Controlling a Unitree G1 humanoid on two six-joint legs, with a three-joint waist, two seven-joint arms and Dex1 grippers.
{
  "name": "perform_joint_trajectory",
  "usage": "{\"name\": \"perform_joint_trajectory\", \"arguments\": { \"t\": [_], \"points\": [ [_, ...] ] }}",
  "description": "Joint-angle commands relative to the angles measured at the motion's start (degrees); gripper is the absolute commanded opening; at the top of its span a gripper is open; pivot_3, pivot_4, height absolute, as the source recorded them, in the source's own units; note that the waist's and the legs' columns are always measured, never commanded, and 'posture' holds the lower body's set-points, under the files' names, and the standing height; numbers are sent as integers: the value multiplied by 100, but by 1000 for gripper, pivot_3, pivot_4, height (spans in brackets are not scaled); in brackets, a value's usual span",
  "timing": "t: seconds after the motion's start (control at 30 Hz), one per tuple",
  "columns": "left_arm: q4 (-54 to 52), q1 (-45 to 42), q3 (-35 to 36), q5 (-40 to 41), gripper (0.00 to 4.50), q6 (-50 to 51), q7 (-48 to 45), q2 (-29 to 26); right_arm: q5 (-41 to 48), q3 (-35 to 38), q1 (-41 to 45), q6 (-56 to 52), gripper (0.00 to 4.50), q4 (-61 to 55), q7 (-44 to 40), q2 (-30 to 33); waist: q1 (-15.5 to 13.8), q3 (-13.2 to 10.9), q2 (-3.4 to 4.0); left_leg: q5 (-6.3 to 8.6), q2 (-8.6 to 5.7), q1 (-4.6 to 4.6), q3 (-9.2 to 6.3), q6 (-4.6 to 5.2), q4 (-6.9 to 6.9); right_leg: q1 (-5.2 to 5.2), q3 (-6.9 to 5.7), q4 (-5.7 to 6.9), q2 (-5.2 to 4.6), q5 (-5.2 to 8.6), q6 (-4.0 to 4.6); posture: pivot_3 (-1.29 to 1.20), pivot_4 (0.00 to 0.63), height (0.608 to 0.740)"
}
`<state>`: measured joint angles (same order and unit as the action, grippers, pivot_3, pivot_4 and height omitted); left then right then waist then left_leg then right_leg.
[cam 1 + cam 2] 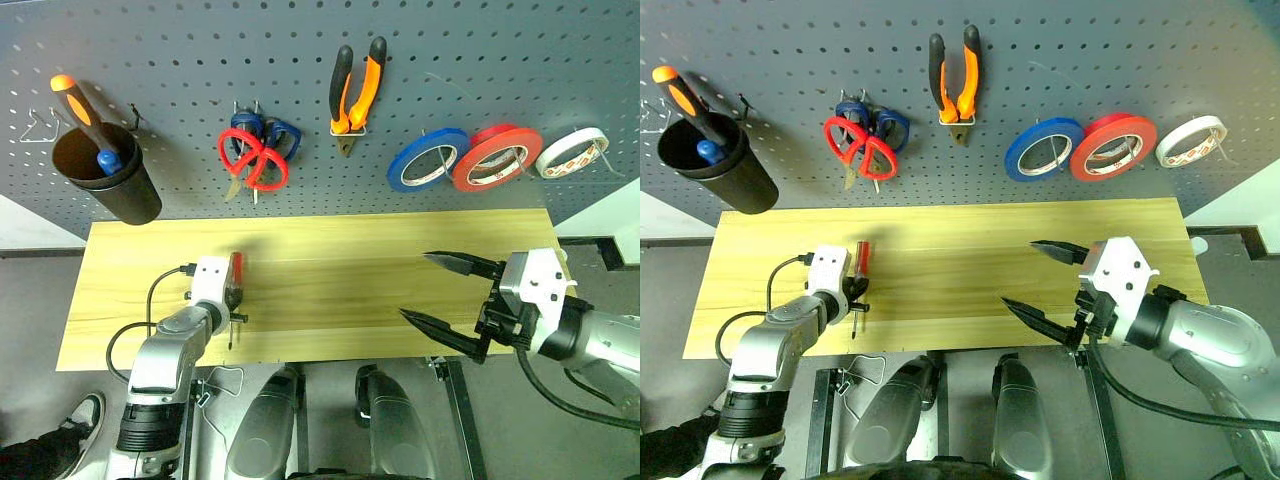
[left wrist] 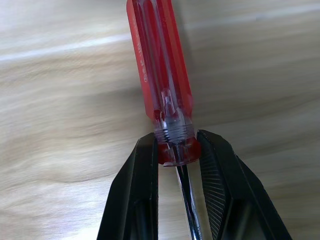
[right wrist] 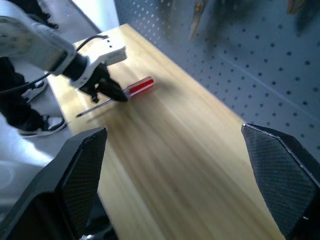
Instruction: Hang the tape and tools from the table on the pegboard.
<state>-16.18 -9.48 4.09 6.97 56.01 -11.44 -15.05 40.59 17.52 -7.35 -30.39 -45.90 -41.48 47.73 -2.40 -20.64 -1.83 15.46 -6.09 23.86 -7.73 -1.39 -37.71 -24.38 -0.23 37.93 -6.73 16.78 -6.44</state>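
My left gripper (image 1: pixel 234 302) is shut on the slim red-handled screwdriver (image 2: pixel 160 75), with the black fingers (image 2: pixel 137 190) clamping the base of its clear red handle. The screwdriver (image 1: pixel 236 270) lies low over the left part of the table (image 1: pixel 340 290), handle toward the pegboard (image 1: pixel 500 60); I cannot tell whether it touches the wood. My right gripper (image 1: pixel 415 285) stands open over the table's right front, holding nothing. On the pegboard hang the red-handled scissors (image 1: pixel 262 165), the pliers (image 1: pixel 357 95) and the white tape (image 1: pixel 572 152).
A black cup (image 1: pixel 105 170) with an orange-and-black screwdriver hangs at the board's left, beside a bare wire hook (image 1: pixel 40 125). Blue-handled scissors (image 1: pixel 283 135) hang behind the red ones. A blue roll (image 1: pixel 428 159) and a red roll (image 1: pixel 497 156) hang left of the white tape.
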Motion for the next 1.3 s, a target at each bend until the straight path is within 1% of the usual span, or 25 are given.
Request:
{"name": "perform_joint_trajectory", "arguments": {
  "t": [0.03,0.07,0.17,0.33,0.53,0.63,0.73,0.83,0.97,1.07,1.13,1.23,1.3],
  "points": [
    [-530,-70,-101,96,796,171,-22,-1,-245,-161,93,288,4500,59,13,-159,-8,8,-1,0,-1,0,0,0,0,0,-1,0,0,0,0,23,302,725],
    [-638,-120,-195,112,796,196,-68,-14,-338,-231,161,366,4500,136,20,-214,-12,13,-3,0,-2,1,0,-1,-1,0,-2,0,-1,-1,-1,41,278,725],
    [-835,-294,-575,141,796,75,-315,-150,-636,-447,388,624,4500,409,38,-377,-32,51,-8,-1,-5,4,0,-2,-5,0,-6,0,0,-3,-6,65,239,725],
    [-1111,-301,-1168,206,796,-338,-836,-481,-1040,-661,727,1011,4500,853,-7,-558,-105,253,7,-3,-4,7,4,-4,-7,-5,-6,-1,7,-3,-6,88,174,725],
    [-1480,-173,-1231,322,796,-377,-1025,-663,-1332,-685,954,1376,4500,1236,-82,-641,-197,531,19,-6,-3,7,4,-9,-13,-3,-4,1,14,-4,-6,108,129,725],
    [-1579,-151,-1382,220,796,-688,-1166,-906,-1419,-693,1040,1519,4500,1367,-120,-668,-257,650,30,-7,-2,3,5,-11,-19,0,-1,8,24,-5,-7,114,108,725],
    [-1404,-212,-1527,7,796,-1541,-1227,-989,-1502,-730,1165,1627,4500,1526,-157,-678,-316,773,52,-7,-3,-2,8,-11,-21,5,3,8,27,-7,-9,113,90,725],
    [-1197,-235,-1760,-355,796,-2580,-1300,-1089,-1549,-737,1258,1694,4500,1617,-204,-684,-347,874,52,-7,-3,-6,8,-11,-21,10,3,8,28,-7,-9,110,77,725],
    [-973,-251,-1918,-577,796,-3587,-1407,-1044,-1599,-786,1334,1735,4500,1676,-217,-707,-341,993,62,-7,-4,-12,12,-10,-22,15,7,8,29,-8,-9,102,67,725],
    [-871,-262,-1946,-706,796,-4102,-1435,-1001,-1623,-811,1351,1746,4500,1682,-217,-723,-329,1031,66,-7,-3,-24,12,-10,-23,26,8,13,30,-8,-8,101,66,725],
    [-725,-380,-1842,-811,796,-4599,-1309,-880,-1645,-818,1383,1758,4500,1704,-221,-733,-323,1090,76,-7,-2,-39,13,-10,-23,40,10,14,32,-9,-8,98,58,725],
    [-500,-723,-1470,-959,796,-5572,-926,-653,-1643,-735,1368,1785,4500,1690,-252,-709,-329,1119,83,-7,-2,-54,12,-9,-26,60,9,14,33,-9,-8,94,48,725],
    [-340,-953,-1239,-985,796,-5952,-720,-537,-1629,-716,1397,1802,4500,1697,-272,-702,-330,1152,84,-7,-1,-57,12,-9,-29,65,9,13,36,-16,-9,94,45,725]
  ]
}}
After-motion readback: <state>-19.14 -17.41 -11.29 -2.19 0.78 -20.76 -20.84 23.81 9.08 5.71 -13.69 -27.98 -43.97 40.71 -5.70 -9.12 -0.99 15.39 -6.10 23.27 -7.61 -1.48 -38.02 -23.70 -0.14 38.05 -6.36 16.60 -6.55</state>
